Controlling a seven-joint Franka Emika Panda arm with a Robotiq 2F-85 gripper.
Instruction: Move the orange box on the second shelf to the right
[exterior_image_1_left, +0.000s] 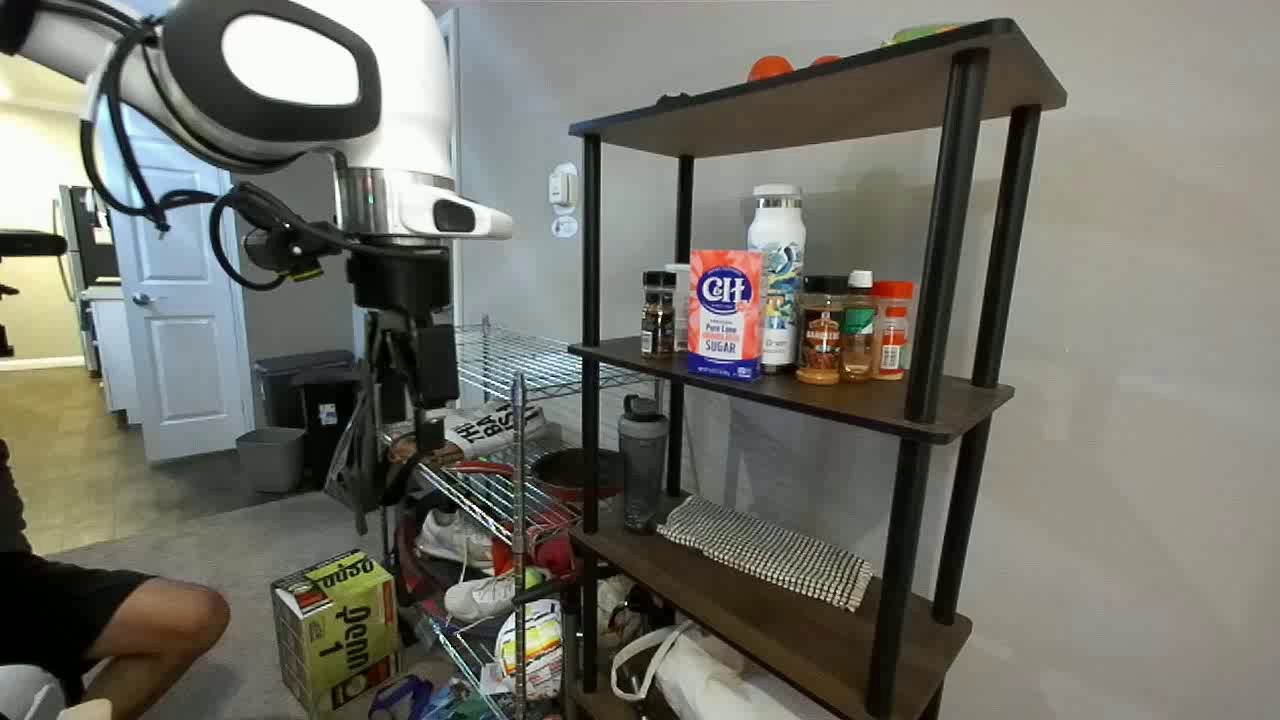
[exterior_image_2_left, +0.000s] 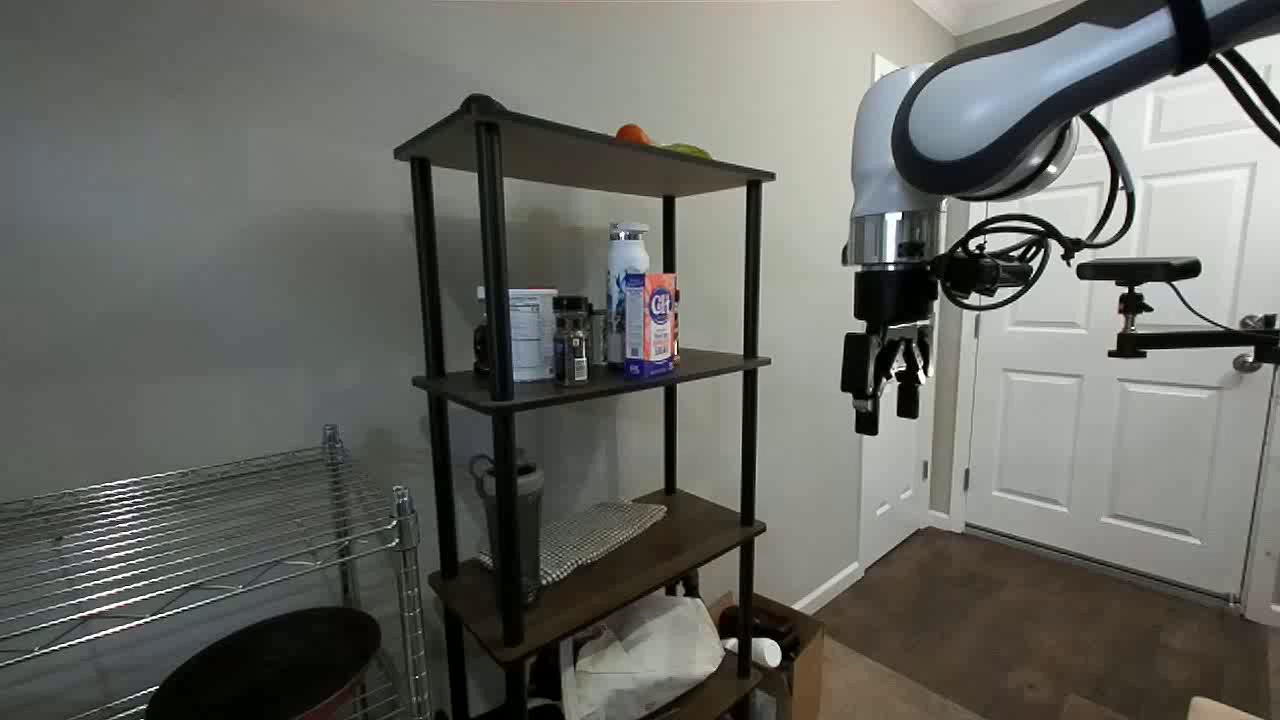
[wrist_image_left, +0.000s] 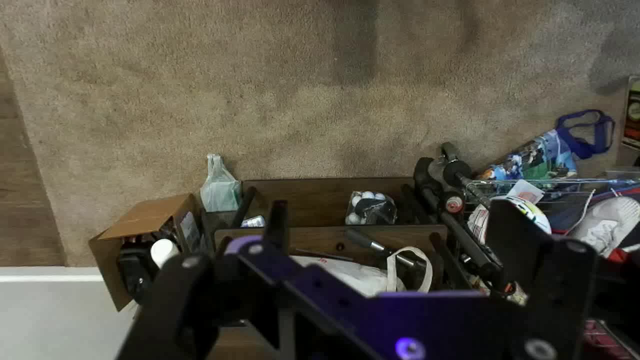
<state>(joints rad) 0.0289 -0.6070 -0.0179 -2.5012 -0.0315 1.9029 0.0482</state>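
Observation:
The orange box (exterior_image_1_left: 725, 315) is an upright sugar carton with a round blue logo. It stands near the front edge of the second shelf (exterior_image_1_left: 850, 398), in front of a white bottle (exterior_image_1_left: 786, 235). In an exterior view the orange box (exterior_image_2_left: 651, 325) also shows on the second shelf (exterior_image_2_left: 722, 363), with the bottle behind it. My gripper (exterior_image_1_left: 410, 455) points down, away from the shelving unit. It also shows in an exterior view (exterior_image_2_left: 888, 405), apart from the box. In the wrist view the gripper's (wrist_image_left: 400, 215) fingers are wide apart with nothing between them. The box is out of the wrist view.
Spice jars (exterior_image_1_left: 821, 330) stand beside the bottle. Black posts (exterior_image_1_left: 945, 235) hold the boards, and the top board (exterior_image_1_left: 840, 100) lies above the box. A shaker bottle (exterior_image_1_left: 643, 460) and a checkered cloth (exterior_image_1_left: 765, 550) lie one tier down. A wire rack (exterior_image_2_left: 200, 540) stands beside the unit.

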